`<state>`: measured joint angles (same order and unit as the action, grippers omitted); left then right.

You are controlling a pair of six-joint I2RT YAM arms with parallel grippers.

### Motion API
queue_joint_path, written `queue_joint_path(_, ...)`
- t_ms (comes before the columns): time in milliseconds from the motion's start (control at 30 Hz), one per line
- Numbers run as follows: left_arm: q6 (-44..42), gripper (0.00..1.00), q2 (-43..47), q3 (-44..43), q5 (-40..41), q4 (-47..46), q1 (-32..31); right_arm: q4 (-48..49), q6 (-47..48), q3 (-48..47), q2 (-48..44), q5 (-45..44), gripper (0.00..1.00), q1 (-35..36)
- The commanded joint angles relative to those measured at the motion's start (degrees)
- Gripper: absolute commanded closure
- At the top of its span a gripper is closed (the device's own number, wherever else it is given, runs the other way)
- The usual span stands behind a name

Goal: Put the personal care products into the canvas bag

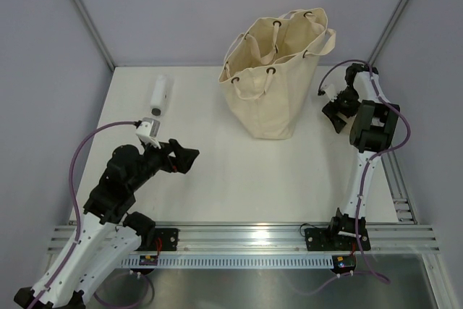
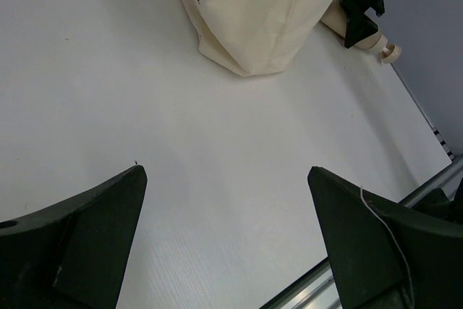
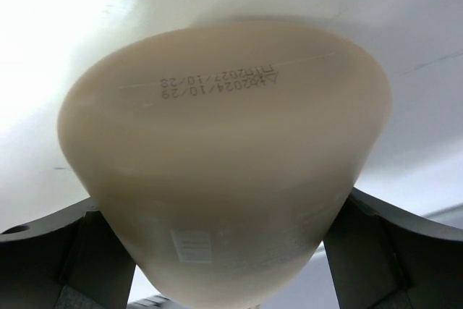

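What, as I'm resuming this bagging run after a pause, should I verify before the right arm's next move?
1. Beige bottle sits between the fingers of the right gripper: ok.
2. Grip closed firmly on the bottle: cannot tell.
3. Canvas bag upright with its mouth open: ok.
4. Bottle apart from the bag wall: cannot tell; in the left wrist view it is low beside the bag's base.
5. Left gripper open, empty and away from the bag: ok.
6. White tube out of the right arm's path: ok, it lies well to the left of the bag.
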<state>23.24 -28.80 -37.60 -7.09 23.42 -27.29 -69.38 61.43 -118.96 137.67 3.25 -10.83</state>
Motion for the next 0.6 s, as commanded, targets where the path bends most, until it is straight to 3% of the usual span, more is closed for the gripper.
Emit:
queue_joint_path(0,2.3,0.01,2.2,0.9,-0.5,-2.6,0.0,-7.4,-7.5,-6.3,-6.1,10.5,0.86,-1.8)
queue_joint_path(67,2.9,0.01,3.3,1.1,-0.5,-2.2,0.0,-9.9,-10.4,-9.4,-6.5,17.0,0.88,-4.3)
queue_joint_path(133,3.5,0.01,5.1,1.6,-0.5,-1.8,0.0,-10.6,-14.0,-9.8,-7.4,22.1,1.0,-6.8)
queue_joint_path(567,3.7,0.01,8.0,-0.3,2.3,2.5,0.0,-6.3,-22.8,-2.7,-19.2,43.5,1.0,-12.3)
